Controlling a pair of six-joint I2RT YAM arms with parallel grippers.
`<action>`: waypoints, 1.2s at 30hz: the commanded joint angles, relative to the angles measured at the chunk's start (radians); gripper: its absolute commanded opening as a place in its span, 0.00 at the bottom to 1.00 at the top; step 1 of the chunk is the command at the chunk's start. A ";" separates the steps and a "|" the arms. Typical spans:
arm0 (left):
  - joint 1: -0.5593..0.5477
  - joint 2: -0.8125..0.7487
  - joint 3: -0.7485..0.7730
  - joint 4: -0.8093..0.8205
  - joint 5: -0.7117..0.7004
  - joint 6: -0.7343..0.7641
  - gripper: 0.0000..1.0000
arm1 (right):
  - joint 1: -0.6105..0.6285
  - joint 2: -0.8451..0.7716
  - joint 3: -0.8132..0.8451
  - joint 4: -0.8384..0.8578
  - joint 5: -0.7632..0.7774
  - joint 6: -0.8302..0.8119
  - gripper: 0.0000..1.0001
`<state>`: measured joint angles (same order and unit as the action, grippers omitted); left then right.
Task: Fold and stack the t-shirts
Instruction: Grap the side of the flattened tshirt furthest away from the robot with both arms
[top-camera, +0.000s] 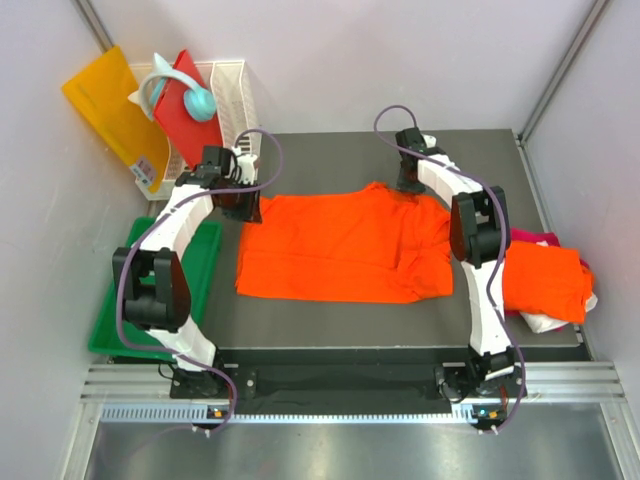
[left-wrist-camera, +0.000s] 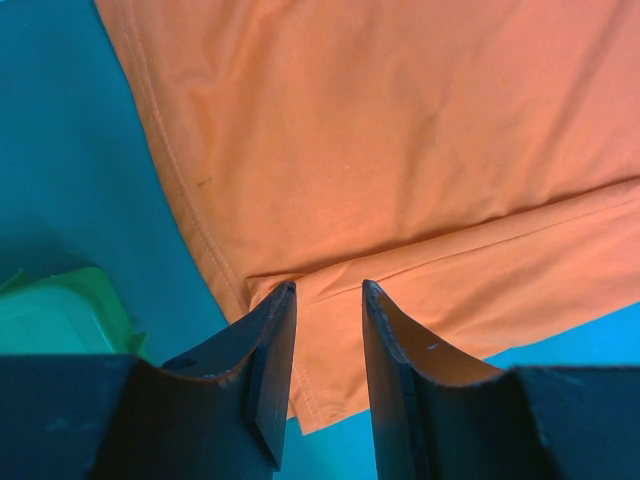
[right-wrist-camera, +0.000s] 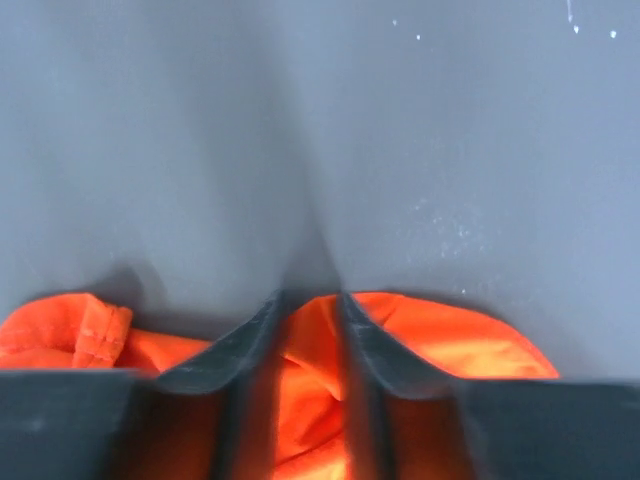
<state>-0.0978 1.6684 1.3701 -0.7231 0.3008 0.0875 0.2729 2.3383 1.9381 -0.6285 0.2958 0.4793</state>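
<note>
While the spread orange t-shirt (top-camera: 340, 250) lies flat across the middle of the dark surface (top-camera: 330, 150), both arms reach to its far edge. The left gripper (top-camera: 243, 205) sits at the shirt's far left corner. In the left wrist view, this gripper (left-wrist-camera: 329, 288) has its fingers (left-wrist-camera: 272, 360) apart, straddling a folded hem, and the cloth between them looks flat. The right gripper (top-camera: 410, 185) is at the shirt's far right corner, near the far edge of the surface. In the right wrist view, orange cloth is bunched up in the narrow gap of that gripper (right-wrist-camera: 310, 297). I cannot tell whether its fingers (right-wrist-camera: 230, 350) are actually pinching the cloth.

The right arm runs over the shirt's right sleeve and hides part of it. Just past that arm, at the right edge of the surface, a folded orange t-shirt (top-camera: 545, 280) rests on a pink t-shirt (top-camera: 535, 238), of which only a sliver shows. Some white cloth (top-camera: 545, 322) sticks out at the near side of this pile.

The left arm arches over a green tray (top-camera: 205, 265) just beside the left edge of the surface. Beyond the far left corner stands a white basket (top-camera: 232, 90). It holds a red board (top-camera: 180, 110) with a pale blue plastic thing (top-camera: 195, 98) on it, and a yellow sheet (top-camera: 105, 105) leans beside it.
</note>
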 joint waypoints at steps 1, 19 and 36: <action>0.004 0.013 0.017 0.001 0.027 -0.023 0.38 | 0.006 -0.023 -0.033 0.012 -0.015 0.007 0.02; 0.004 -0.018 -0.054 0.025 0.006 -0.022 0.37 | 0.015 -0.325 -0.248 0.242 0.039 -0.048 0.00; 0.004 0.011 -0.055 0.019 0.014 -0.014 0.37 | 0.149 -0.599 -0.703 0.279 0.034 0.053 0.00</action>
<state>-0.0978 1.6829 1.3159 -0.7189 0.2981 0.0727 0.3756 1.8095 1.3106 -0.3618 0.3176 0.4835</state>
